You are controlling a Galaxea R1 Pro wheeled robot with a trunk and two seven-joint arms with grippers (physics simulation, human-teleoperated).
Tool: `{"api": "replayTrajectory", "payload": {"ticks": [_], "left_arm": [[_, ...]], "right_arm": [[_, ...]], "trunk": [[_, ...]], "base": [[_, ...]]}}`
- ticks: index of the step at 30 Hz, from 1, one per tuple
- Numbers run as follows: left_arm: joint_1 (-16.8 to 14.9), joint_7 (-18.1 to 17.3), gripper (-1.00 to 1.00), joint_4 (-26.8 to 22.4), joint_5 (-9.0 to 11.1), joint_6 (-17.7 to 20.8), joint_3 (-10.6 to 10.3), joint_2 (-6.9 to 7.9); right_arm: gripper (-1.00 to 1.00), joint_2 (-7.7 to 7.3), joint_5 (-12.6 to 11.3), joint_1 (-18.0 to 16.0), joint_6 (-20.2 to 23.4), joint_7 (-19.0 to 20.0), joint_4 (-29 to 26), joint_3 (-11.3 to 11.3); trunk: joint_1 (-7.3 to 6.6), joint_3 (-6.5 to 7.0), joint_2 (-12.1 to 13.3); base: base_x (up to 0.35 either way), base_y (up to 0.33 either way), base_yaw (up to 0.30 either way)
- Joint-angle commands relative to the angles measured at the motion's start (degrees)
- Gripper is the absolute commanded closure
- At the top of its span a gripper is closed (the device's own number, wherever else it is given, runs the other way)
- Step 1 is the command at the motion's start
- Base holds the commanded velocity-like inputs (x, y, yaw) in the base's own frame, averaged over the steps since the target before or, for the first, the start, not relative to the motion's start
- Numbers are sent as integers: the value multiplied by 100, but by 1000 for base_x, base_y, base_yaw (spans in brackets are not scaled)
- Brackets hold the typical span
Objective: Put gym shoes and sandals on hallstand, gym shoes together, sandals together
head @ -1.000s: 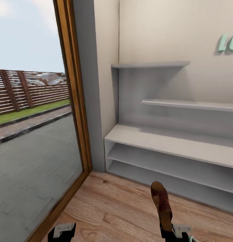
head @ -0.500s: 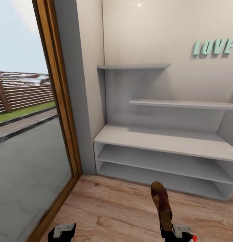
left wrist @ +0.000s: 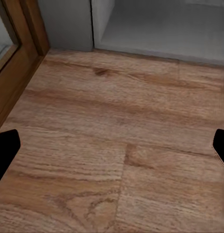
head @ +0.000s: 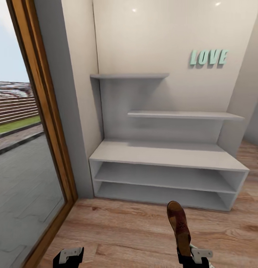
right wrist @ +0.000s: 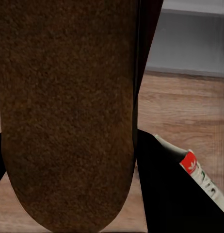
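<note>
A dark brown sandal (head: 179, 227) with a mottled reddish footbed stands upright, toe up, in my right gripper (head: 193, 259), which is shut on its heel end. In the right wrist view the sandal's sole (right wrist: 68, 111) is close up, and beside a dark finger (right wrist: 165, 194) a white gym shoe (right wrist: 203, 178) with a red patch lies on the floor. The light-grey hallstand (head: 162, 154) stands ahead against the wall, its bench top and two low shelves bare. My left gripper (head: 69, 257) hangs open over the wood-plank floor (left wrist: 121, 121), its fingertips wide apart.
A tall glass door in a wooden frame (head: 43, 130) runs along the left, with a grey wall pier between it and the rack. Teal LOVE letters (head: 208, 57) hang on the wall above. The floor (head: 118, 230) stretches in front of the rack and past its right end.
The head view has swung right, so the door has slid left and the whole rack now shows. The sandal and both grippers keep their places in the picture.
</note>
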Motion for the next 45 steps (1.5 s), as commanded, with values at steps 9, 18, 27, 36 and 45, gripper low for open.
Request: {"api": "replayTrajectory", "payload": {"ticks": [9,18,27,36,45], "left_arm": [[-2,-19,-100,2,49,-15,-2,2],[-2,-19,-100,2,57,-15,-2,2],[-2,-19,-100,2,57,-17,-2,2],[-2,-19,-100,2,57,-17,-2,2],[5,-19,-100,2,53,-14,-2,2]], "right_arm": [[100,-1,-35,-5,-17,-12,4,9],[100,-1,-35,-5,-17,-12,4,9],[100,-4,-35,-5,-17,-12,4,9],[100,-4,-35,-5,-17,-12,4,9],[100,-8,-35,-5,-17,-12,4,9]], "trunk": [[-1,40,-2],[-1,86,-2],[-1,132,-2],[-1,179,-2],[-1,225,-2]], "base": [[0,0,-236],[83,120,-233],[167,269,-233],[98,217,-233],[9,31,-233]]}}
